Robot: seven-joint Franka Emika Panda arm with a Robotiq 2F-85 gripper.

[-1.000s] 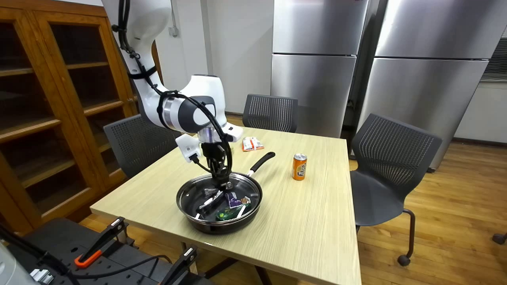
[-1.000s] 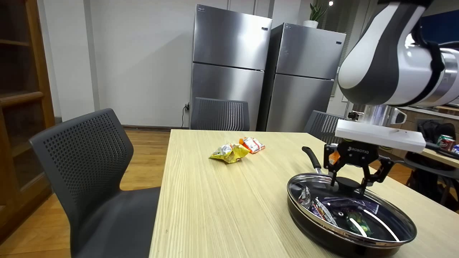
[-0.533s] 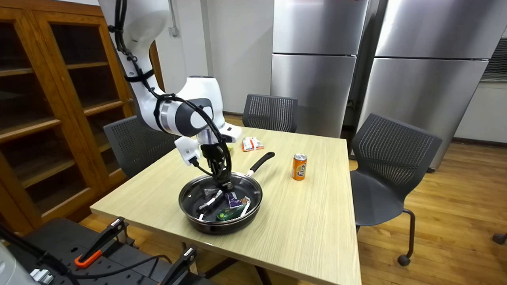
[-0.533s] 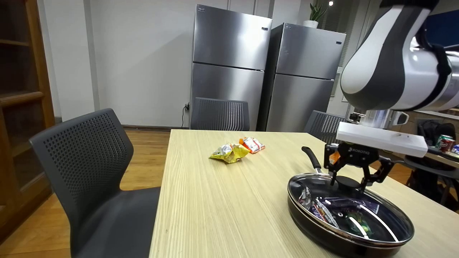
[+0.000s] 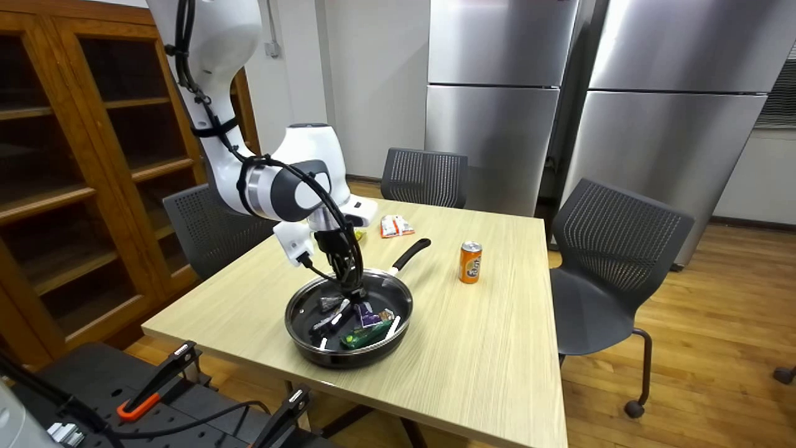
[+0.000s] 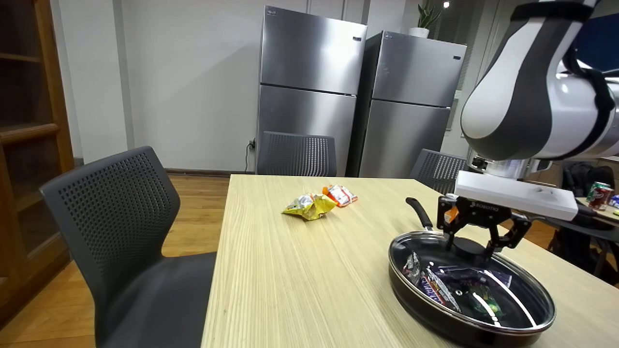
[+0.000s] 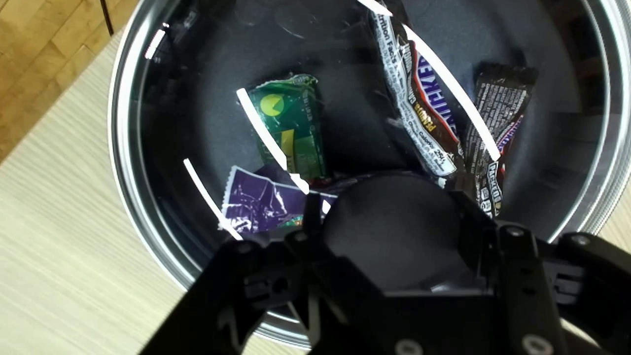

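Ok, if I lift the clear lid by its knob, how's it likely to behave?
The lid is probably stiff, given its metal rim, and likely breakable if dropped, since it looks like glass. It may tilt, as the gripper holds it only at the round knob.

My own gripper [image 7: 389,217] gets in the way
In my wrist view the lid [image 7: 351,123] is cut off at twelve o'clock, and the knob [image 7: 394,231] and I hide part of the purple wrapper [image 7: 261,202]. In an exterior view, near four o'clock, I mask most of the can [image 6: 451,213]; in an exterior view, my arm [image 5: 280,186] hides most of the yellow bag [image 5: 360,236].
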